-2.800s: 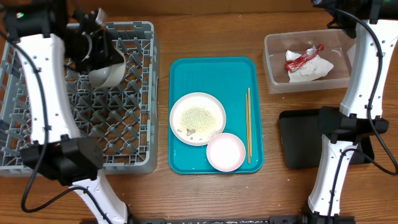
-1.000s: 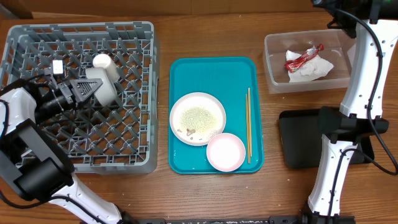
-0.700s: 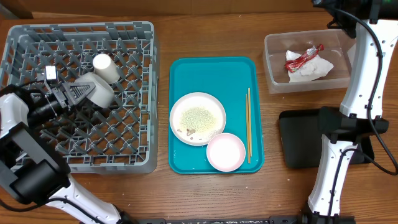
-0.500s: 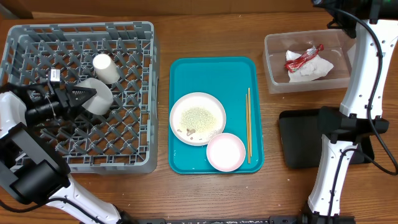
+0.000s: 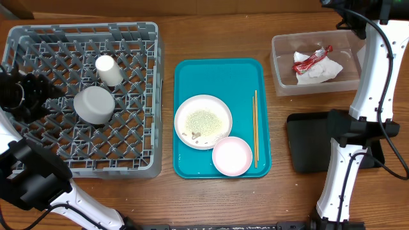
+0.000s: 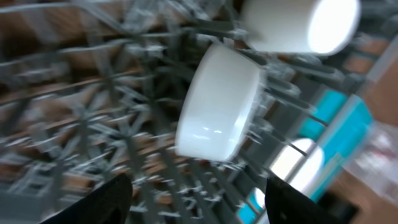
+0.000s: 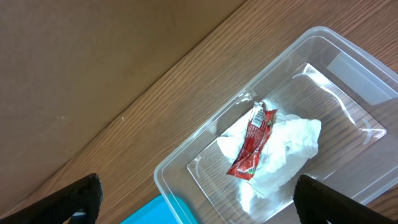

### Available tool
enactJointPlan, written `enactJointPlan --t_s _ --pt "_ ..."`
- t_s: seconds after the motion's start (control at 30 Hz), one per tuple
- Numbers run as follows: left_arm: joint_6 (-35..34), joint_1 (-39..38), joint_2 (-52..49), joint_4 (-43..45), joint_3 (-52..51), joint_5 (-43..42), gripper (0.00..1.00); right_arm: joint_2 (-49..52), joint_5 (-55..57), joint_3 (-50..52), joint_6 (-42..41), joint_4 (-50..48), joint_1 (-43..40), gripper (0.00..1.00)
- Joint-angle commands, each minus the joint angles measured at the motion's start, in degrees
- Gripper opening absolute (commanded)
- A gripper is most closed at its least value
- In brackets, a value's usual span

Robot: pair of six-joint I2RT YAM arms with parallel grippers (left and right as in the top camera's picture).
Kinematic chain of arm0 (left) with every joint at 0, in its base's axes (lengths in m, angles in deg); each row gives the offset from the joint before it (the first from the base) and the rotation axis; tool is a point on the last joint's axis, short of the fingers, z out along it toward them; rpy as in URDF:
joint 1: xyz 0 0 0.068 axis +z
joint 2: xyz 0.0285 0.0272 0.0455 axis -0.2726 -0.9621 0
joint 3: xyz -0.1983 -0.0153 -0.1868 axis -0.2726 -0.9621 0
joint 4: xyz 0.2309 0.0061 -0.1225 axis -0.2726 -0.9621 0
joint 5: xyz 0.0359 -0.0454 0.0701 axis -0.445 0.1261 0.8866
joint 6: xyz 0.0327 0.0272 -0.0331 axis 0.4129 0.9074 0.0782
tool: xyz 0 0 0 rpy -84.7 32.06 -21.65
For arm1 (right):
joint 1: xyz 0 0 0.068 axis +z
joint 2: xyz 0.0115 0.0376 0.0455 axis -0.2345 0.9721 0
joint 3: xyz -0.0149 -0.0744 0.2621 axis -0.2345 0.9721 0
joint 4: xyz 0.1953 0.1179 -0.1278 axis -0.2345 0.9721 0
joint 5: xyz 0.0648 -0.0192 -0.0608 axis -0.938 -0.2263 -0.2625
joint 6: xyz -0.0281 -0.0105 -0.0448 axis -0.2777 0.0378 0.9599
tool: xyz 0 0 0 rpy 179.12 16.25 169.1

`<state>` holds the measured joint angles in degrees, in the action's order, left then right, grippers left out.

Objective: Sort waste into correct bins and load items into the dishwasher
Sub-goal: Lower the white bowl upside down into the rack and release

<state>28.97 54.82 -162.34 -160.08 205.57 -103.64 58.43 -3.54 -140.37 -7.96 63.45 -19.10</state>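
Left fingers (image 6: 112,200) and right fingers (image 7: 323,200) both wide apart.

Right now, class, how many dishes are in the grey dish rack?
2: a small white cup lies toward the dish rack's far edge; a grey bowl sits upside down beside it. None looks hidden.

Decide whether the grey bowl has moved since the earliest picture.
Yes. The bowl has moved down the frame and slightly left, away from the back wall of the rack.
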Motion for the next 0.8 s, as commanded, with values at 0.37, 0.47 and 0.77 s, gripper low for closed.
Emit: enactJointPlan --t_s 0.37,0.47,0.77 --pt "-1.7 -12.0 0.3 0.8 -0.2 8.3 0.08 -1.2 0.0 -0.7 -0.3 -0.3 -0.2 1.00" --pt "-2.0 -17.2 0.3 4.4 -2.9 9.6 0.04 -1.2 0.0 -0.7 -0.3 -0.3 -0.2 1.00" --pt "-15.8 -23.7 0.3 8.3 -9.9 32.7 0.04 -1.2 0.0 -0.7 -0.3 -0.3 -0.2 1.00"
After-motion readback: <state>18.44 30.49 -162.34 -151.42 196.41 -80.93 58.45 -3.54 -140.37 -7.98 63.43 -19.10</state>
